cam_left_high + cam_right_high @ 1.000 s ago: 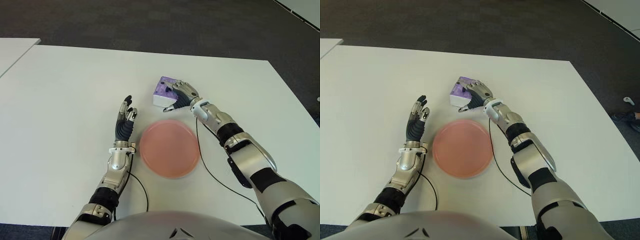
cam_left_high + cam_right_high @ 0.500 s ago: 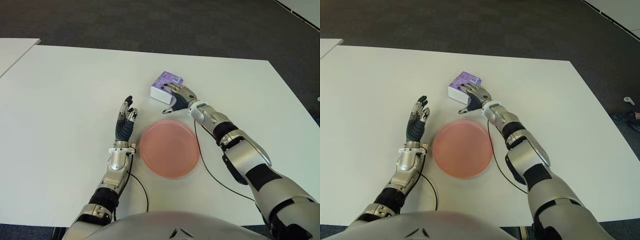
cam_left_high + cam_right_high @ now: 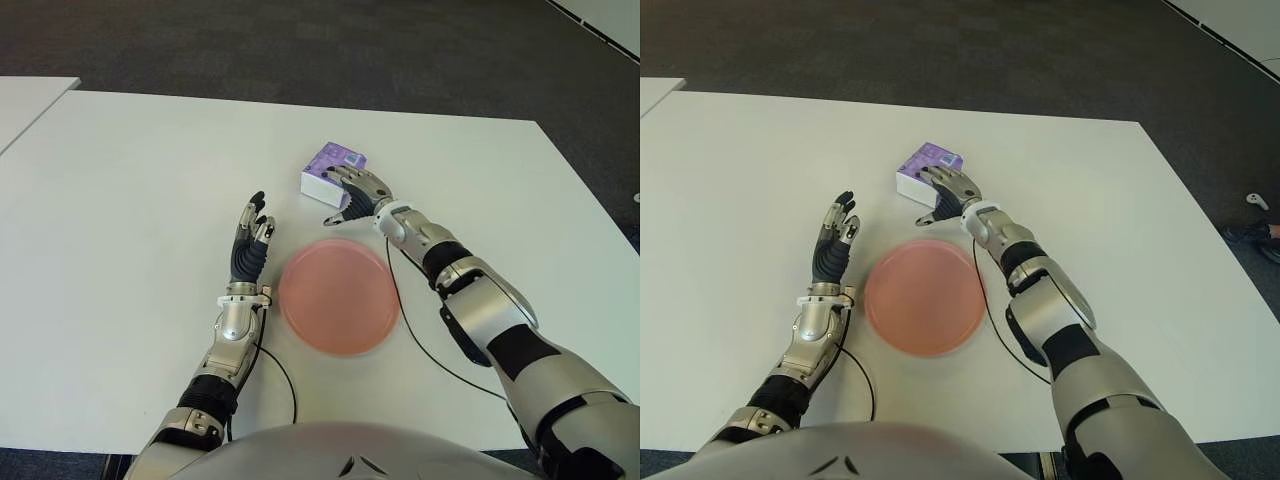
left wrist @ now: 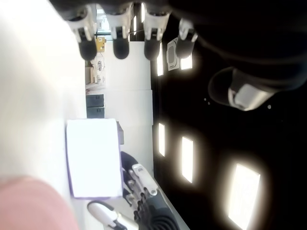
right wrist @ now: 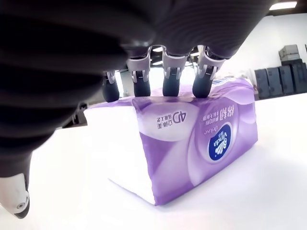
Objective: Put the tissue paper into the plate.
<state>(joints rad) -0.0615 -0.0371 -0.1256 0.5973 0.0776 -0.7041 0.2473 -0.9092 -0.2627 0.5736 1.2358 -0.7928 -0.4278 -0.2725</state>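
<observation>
Here the right robot hand (image 3: 352, 194) arches open over the tissue pack (image 3: 330, 169), fingertips on top, nothing gripped; the plate (image 3: 338, 296) waits nearer, left robot hand (image 3: 250, 243) open.

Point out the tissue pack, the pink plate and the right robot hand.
tissue pack (image 3: 327, 167): left eye view, purple top face.
pink plate (image 3: 339, 296): left eye view, bare centre.
right robot hand (image 3: 358, 194): left eye view, back of the hand.
</observation>
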